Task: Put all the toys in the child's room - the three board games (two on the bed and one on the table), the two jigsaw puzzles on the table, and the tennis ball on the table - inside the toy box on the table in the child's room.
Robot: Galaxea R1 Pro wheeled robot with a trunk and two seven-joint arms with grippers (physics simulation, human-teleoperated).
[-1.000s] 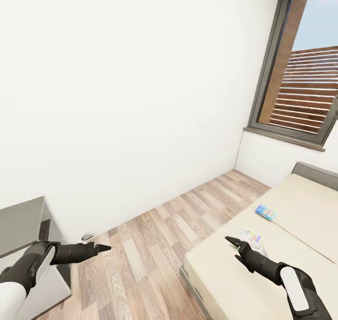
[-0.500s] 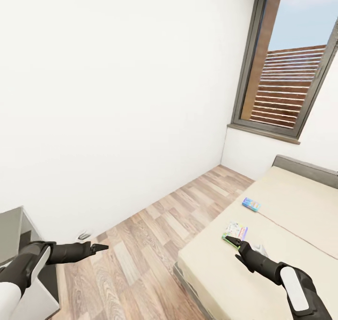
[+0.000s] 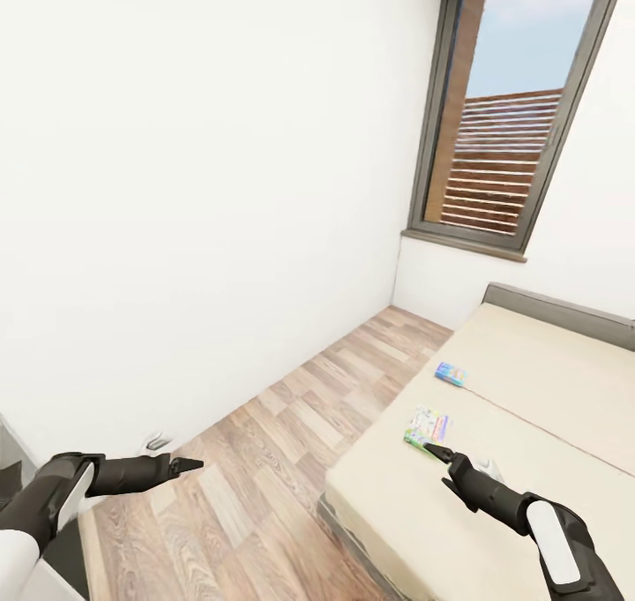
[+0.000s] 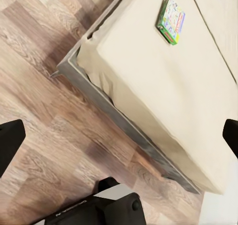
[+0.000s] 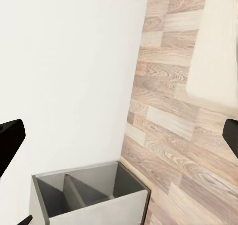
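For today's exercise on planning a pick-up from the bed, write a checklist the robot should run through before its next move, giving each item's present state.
1. Two board games in sight on the bed: ok, a green-edged one and a small blue one.
2. Games apart, not stacked: ok.
3. Left hand free: ok, empty, over the wooden floor.
4. Right hand free: ok, empty, up in the air, well short of the green-edged game.
5. Hands open enough to grasp: ok, by both wrist views.
6. Toy box in view for the drop: cannot tell.
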